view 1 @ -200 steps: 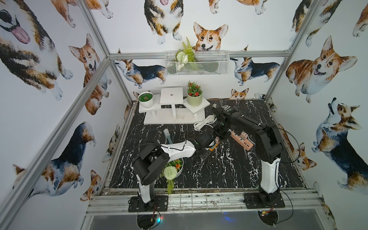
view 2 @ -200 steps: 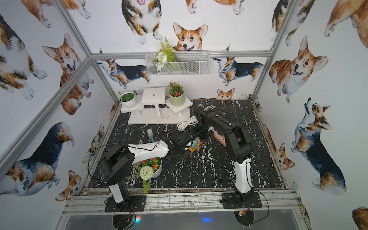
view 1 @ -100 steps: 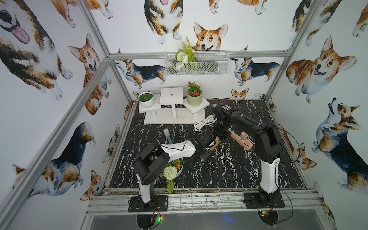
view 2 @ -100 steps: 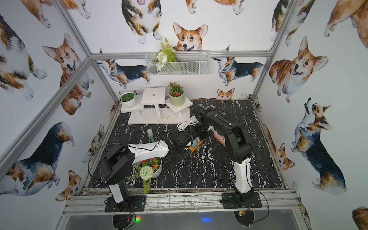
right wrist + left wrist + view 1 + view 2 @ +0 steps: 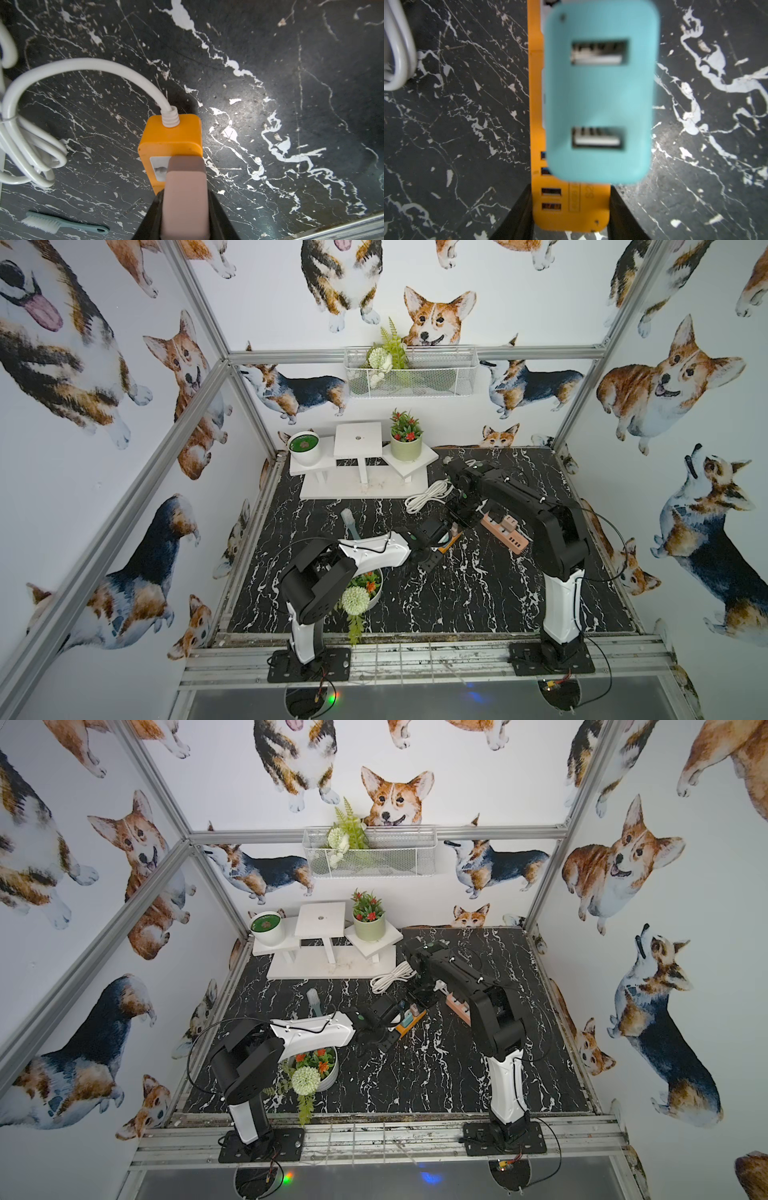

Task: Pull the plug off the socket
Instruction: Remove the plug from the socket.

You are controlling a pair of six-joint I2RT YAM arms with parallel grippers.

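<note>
On the black marble worktop (image 5: 457, 593) an orange socket strip (image 5: 170, 135) lies flat, long axis running arm to arm, left fingers (image 5: 519, 218) clamping its free end, right fingers (image 5: 218, 222) gripping the blocky pink plug (image 5: 186, 197) upright at its cord (image 5: 104, 66) end, straight under them.

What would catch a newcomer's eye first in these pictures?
The corgi wallpaper covers the walls around a black marble table. At its middle both arms meet on an orange power strip: the left gripper clamps one end, near a teal charger standing on it, and the right gripper grips a pink plug at the cord end.
</note>
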